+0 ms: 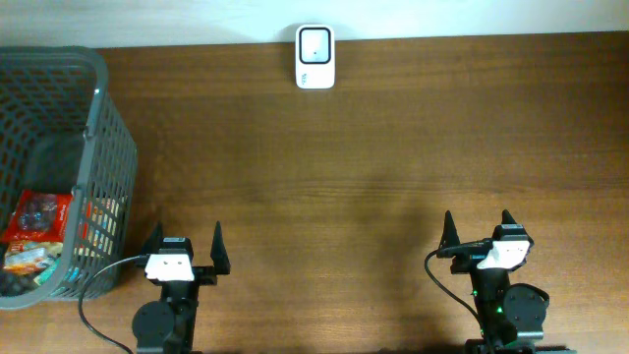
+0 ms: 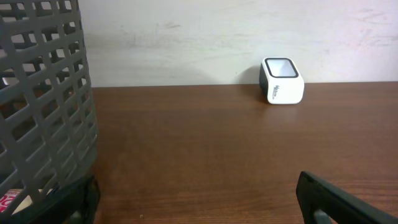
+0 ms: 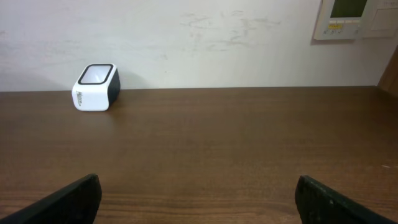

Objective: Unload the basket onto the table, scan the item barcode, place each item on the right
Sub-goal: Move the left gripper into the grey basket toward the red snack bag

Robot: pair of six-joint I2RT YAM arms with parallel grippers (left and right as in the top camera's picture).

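1. Scanner (image 1: pixel 315 57): sits at the far edge of the table (image 1: pixel 344 177), against the wall, about mid-width. Long axis runs toward and away from the arms. The window is on the top face at the far end, and the labelled face is turned toward the arms.
2. Items: a red packet (image 1: pixel 39 216) lies flat in the grey mesh basket (image 1: pixel 113 167) at the table's left end. Its long axis runs roughly across the basket, left to right, slightly skewed. A second multicoloured packet (image 1: pixel 25 258) is just nearer than it, touching or overlapping.
3. Left gripper (image 1: pixel 187 241): fingers spread wide, nothing between them, just right of the basket's near corner.
4. Right gripper (image 1: pixel 478 228): fingers also wide, empty, at the near right, well apart from the scanner.
5. Hard to make out: no barcode is readable on either packet. The basket rim and mesh cover parts of both, and the frame cuts off the basket's left side. There is a dark shape (image 1: pixel 54 162) deeper in the basket that I can't identify.
6. Right wrist view: a wall panel (image 3: pixel 348 15) at top right, cropped by the frame.
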